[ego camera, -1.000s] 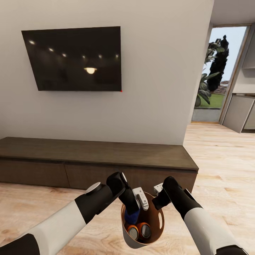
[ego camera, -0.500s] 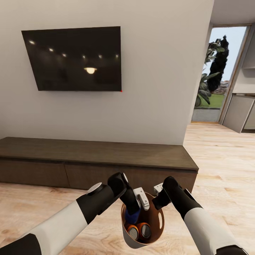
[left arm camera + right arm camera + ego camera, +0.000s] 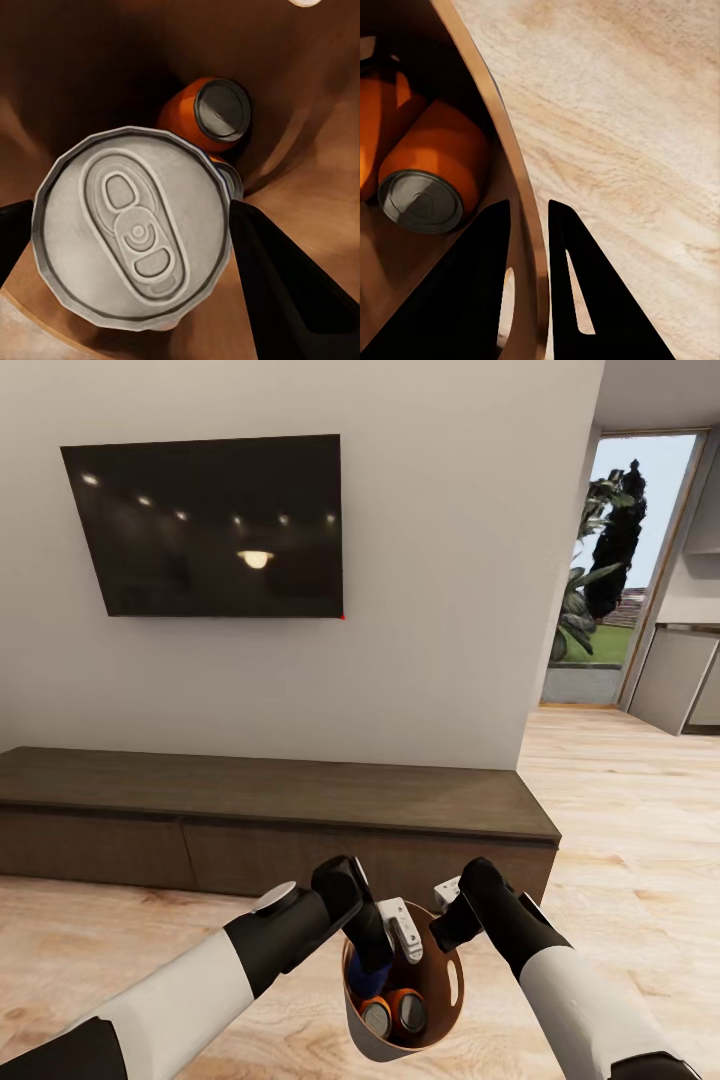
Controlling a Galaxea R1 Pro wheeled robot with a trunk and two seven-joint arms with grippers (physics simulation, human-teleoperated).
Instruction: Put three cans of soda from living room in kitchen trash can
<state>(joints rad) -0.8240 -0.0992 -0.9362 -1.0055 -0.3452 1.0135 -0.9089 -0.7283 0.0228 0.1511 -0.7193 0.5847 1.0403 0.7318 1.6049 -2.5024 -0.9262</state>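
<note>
We see the left gripper (image 3: 372, 952) reaching down into the trash can (image 3: 448, 990), its fingers clamped on the blue soda can (image 3: 358, 972), whose silvery top (image 3: 135, 229) sits between the two fingers. Just below that gripper, two orange soda cans (image 3: 392, 1012) lie on the can's floor, touching each other. The right gripper (image 3: 532, 247) pinches the can's copper rim (image 3: 526, 225), one finger inside the wall, one outside. Behind stand a wall television (image 3: 205, 525) and a low cabinet (image 3: 270, 815).
</note>
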